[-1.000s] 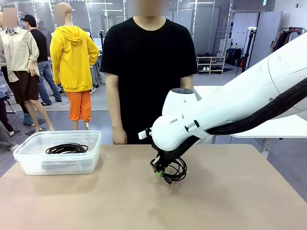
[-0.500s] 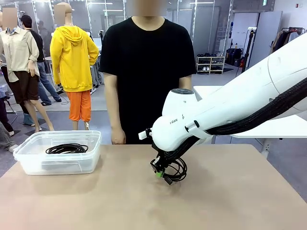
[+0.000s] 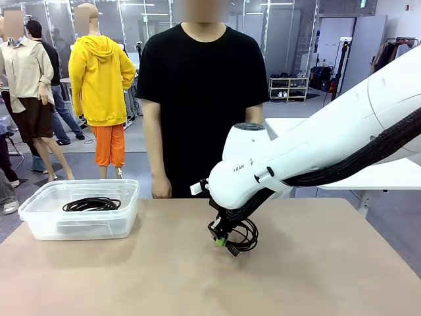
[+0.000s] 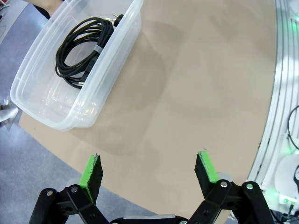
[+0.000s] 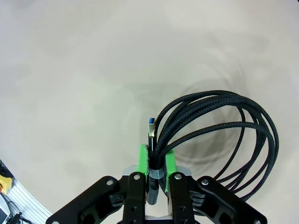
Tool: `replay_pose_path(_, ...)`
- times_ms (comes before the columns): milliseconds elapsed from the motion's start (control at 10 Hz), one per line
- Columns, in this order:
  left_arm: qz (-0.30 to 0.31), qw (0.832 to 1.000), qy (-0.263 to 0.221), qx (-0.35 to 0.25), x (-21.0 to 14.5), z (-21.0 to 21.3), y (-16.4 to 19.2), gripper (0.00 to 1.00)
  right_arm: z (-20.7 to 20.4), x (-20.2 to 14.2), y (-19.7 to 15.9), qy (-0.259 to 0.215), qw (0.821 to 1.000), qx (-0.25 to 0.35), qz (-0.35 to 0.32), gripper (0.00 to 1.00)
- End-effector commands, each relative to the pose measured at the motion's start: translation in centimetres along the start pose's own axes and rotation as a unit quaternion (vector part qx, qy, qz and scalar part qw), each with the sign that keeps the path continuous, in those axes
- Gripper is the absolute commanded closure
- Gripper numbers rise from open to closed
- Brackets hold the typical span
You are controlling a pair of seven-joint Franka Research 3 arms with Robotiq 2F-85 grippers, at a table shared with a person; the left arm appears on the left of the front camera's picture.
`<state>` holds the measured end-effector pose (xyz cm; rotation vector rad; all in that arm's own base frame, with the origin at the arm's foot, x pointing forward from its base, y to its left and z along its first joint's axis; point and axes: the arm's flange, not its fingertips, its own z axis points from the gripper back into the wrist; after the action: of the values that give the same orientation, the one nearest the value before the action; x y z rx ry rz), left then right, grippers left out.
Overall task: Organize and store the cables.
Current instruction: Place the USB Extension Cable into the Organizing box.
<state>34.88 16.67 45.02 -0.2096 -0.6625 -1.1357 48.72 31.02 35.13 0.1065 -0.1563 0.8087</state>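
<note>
Beside the right pincer, a person faces the front camera.

- On the rounded white joint housing of the robot's right arm, small dark print stands at about the 12 o'clock side of the housing. It reads roughly as "FRAN", the rest being too small to make out.
- A small green sign hangs from the ceiling at about 1 o'clock in the front view. Its marking is too small to read.
</note>
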Motion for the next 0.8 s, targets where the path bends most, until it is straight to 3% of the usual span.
replay_pose_path(0, 0.006, 1.0, 0.002, -0.007, 0.5, 0.4, 0.1, 0.0, 0.5, -2.0, -0.3, 0.007, 1.0, -0.008, 0.009, 0.83)
replay_pose_path(600, 0.006, 1.0, 0.002, -0.007, 0.5, 0.4, 0.1, 0.0, -2.4, -1.0, 1.6, 0.017, 1.0, 0.005, 0.026, 0.83)
replay_pose_path(700, 0.006, 1.0, 0.002, -0.007, 0.5, 0.4, 0.1, 0.0, -2.4, -1.0, 1.8, 0.015, 0.999, 0.006, 0.027, 0.73)
